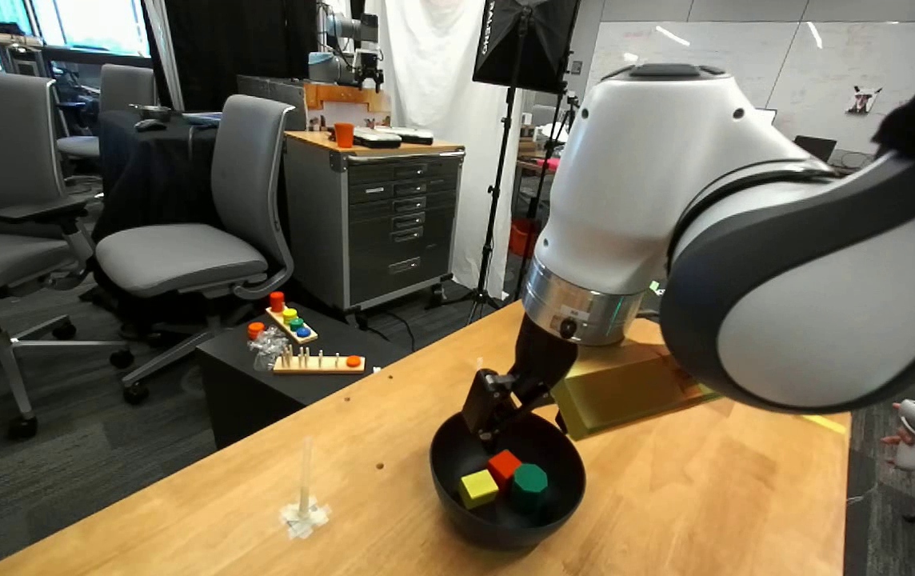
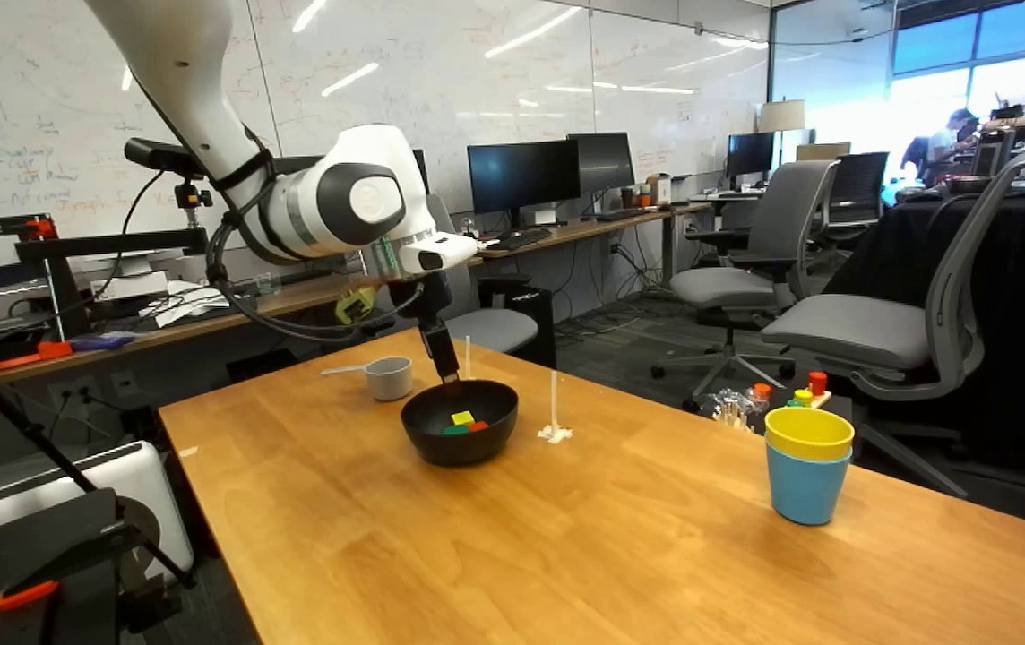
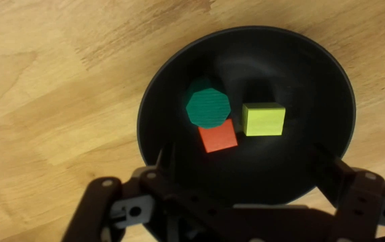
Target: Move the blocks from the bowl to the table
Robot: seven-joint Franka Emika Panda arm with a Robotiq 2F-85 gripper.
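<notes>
- Gripper (image 3: 245, 154), one: fingers spread wide, grasping nothing. In the wrist view everything to be lifted lies ahead of its tips, none between them. Coming move, to my eye: across, then down.
- Green block (image 3: 208, 108), leftmost there, eight-sided.
- Red block (image 3: 218, 137), middle, partly hidden by the green, contact uncertain; nearest the gripper, slightly askew to the fingers.
- Yellow block (image 3: 263, 121), rightmost, sides square to the fingers, no marked long axis; probably the simplest pinch.
- Measuring cup (image 2: 389, 380), grey, left in an exterior view; contents not visible.
- Bowl (image 2: 459, 451), black, on the table (image 2: 566, 537), next rightward; holds all three, none set out yet.
- Cup stack (image 2: 808, 466), far right, yellow nested in blue; contents cannot be told.
</notes>
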